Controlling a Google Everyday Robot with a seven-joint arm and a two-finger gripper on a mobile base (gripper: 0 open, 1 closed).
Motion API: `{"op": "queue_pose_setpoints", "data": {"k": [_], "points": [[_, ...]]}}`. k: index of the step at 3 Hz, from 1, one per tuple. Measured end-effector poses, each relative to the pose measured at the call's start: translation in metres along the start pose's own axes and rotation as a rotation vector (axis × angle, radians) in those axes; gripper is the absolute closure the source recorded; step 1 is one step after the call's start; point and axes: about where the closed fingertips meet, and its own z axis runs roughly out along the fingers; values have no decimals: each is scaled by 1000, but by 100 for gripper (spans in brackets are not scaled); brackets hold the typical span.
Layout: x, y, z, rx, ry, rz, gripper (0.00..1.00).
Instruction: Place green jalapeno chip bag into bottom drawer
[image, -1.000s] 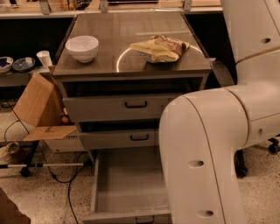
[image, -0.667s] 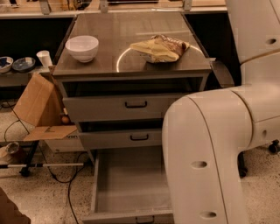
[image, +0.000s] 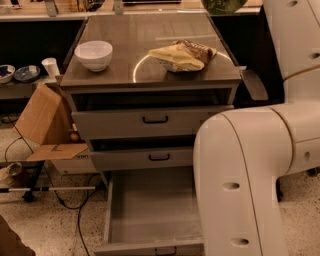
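No sight of the gripper: it is somewhere past the white arm (image: 240, 180) that fills the right side. Jaws shut; whether holding something: cannot tell.

Change: against a second ago the arm's elbow sits further right, its left edge drawn back off the drawer fronts. More of the bottom drawer (image: 150, 210) floor shows. Cabinet and the things on it are unmoved. Reading: the arm is repositioning over a drawer already pulled out; nothing lies in the part that shows, so the drop is not yet done.

The green jalapeno chip bag: no sure sighting. Only candidate is a dark green shape (image: 223, 5) cropped by the top edge, beyond the bench's far side; cannot confirm.

Counts:
- Drawers: three. The top drawer (image: 155, 120) and middle drawer (image: 159, 157) are pushed in, the lowest is out.
- On the bench (image: 140, 35): one white bowl (image: 93, 54) and one tan-yellow chip bag (image: 182, 56), well apart.
- Floor, left: one cardboard box (image: 42, 122).
- Left shelf: two dark dishes (image: 24, 73), one white cup (image: 50, 67).
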Motion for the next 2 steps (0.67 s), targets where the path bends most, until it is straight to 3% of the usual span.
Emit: {"op": "queue_pose_setpoints", "data": {"k": [1, 2], "points": [[53, -28, 28, 97, 128, 118, 100], [83, -44, 40, 166, 194, 188, 100]]}}
